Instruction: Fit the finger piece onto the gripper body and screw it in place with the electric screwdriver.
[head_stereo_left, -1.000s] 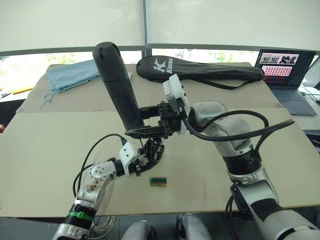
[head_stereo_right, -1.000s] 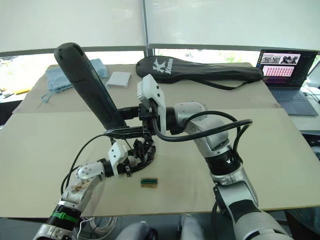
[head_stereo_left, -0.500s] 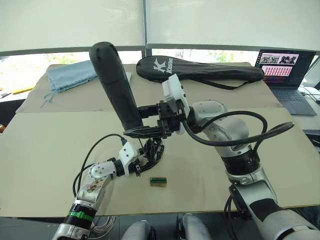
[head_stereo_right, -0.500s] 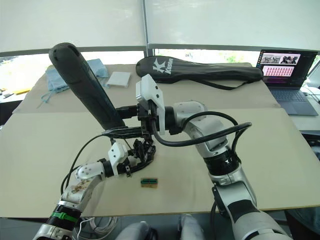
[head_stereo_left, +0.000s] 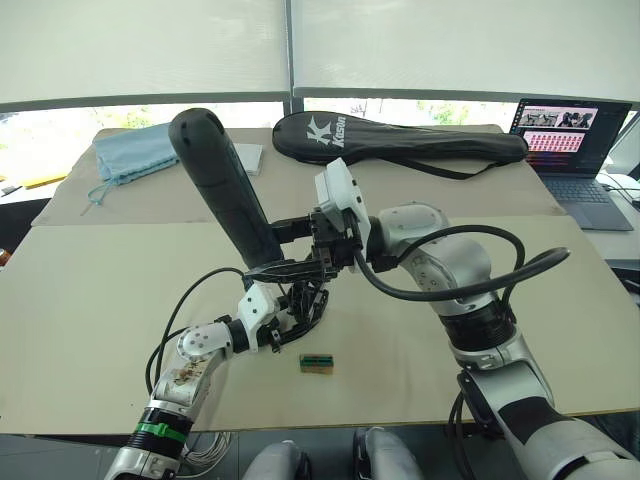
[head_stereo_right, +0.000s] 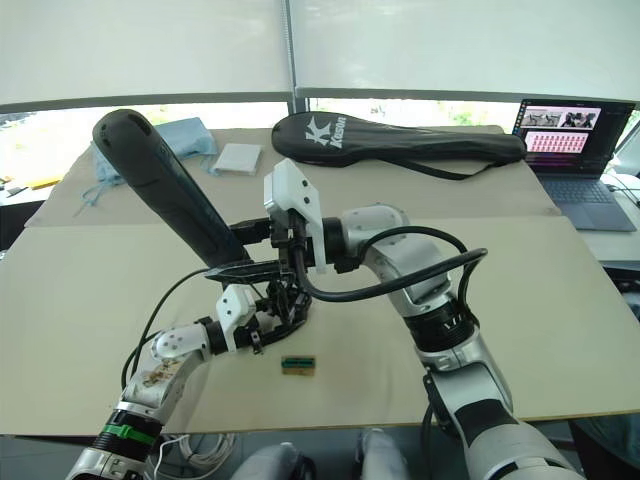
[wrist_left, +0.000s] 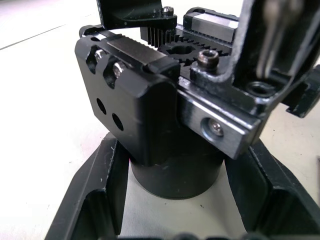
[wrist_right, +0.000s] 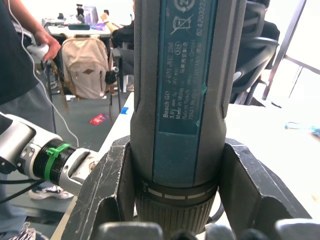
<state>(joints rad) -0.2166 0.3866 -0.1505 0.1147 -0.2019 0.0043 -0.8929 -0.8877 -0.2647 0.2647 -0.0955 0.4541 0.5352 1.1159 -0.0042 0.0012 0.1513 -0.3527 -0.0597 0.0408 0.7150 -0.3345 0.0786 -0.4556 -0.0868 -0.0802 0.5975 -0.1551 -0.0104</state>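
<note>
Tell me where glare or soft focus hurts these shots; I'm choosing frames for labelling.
Left and right eye views: the windows behind the table are blown out white; the electric screwdriver stays crisp. Left wrist view: the gripper body is sharp, its far parts soft. Right wrist view: the screwdriver label is readable, the room behind hazy.

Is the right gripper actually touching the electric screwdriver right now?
Touching. The right wrist view shows the right gripper with a finger pressed against each side of the electric screwdriver barrel, no gap.
</note>
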